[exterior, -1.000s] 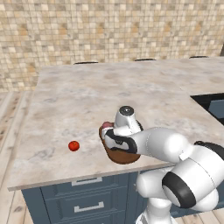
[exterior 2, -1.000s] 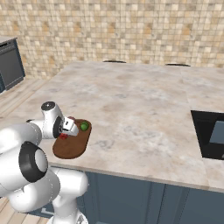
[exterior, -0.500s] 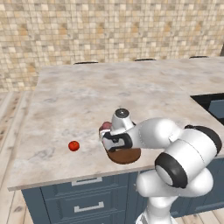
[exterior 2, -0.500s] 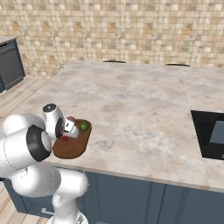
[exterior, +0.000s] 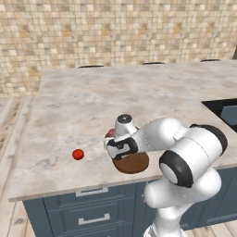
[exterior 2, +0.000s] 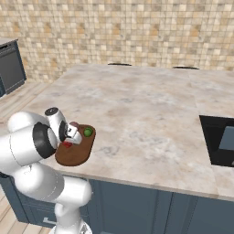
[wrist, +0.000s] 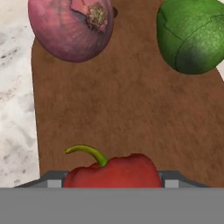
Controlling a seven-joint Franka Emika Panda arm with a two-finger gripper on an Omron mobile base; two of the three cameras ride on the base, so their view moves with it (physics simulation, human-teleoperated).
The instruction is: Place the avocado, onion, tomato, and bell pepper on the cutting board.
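Claw over the cutting board, closed around the red bell pepper.

Compared with a second ago, lower and nearer the board's near end, pepper still clamped between the jaws. On the board: onion and avocado at the far end, unmoved. Out on the countertop, well left of the board, the tomato, unmoved.

A rendered home kitchen

A marbled stone countertop tops blue-grey drawer cabinets; a tan mosaic tile wall runs along the far side, a dark sink is sunk at the right, and a dark appliance stands far left.
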